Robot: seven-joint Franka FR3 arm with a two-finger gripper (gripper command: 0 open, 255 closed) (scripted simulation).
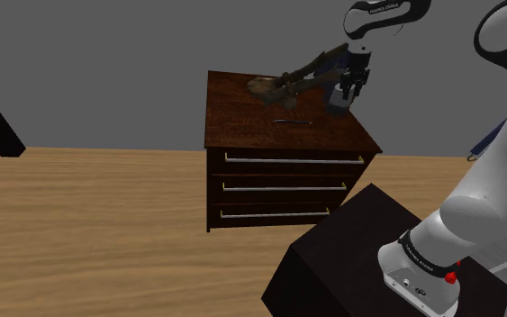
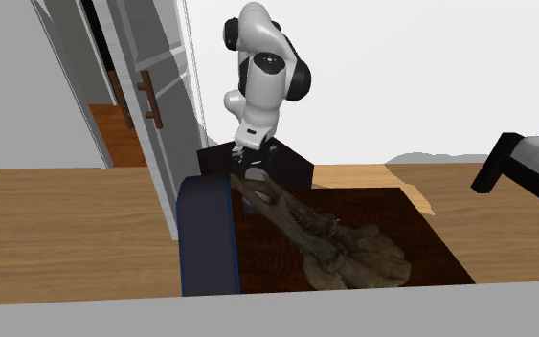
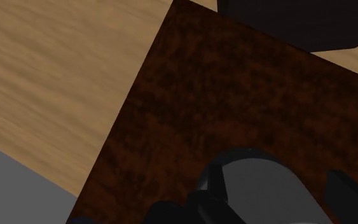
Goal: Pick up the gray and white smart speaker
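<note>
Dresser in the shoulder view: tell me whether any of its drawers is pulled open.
No, all three drawers of the dresser sit shut, their fronts level with one another.

Arm (image 1: pixel 494 194): glossy white rounded links, black joint caps and rings. Black band with small white lettering on the top link; another dark ring with faint lettering above the white base flange. Small red knob on that flange. Gripper (image 1: pixel 348 94) all black. Stand (image 1: pixel 350 257) is a plain black box.
</note>
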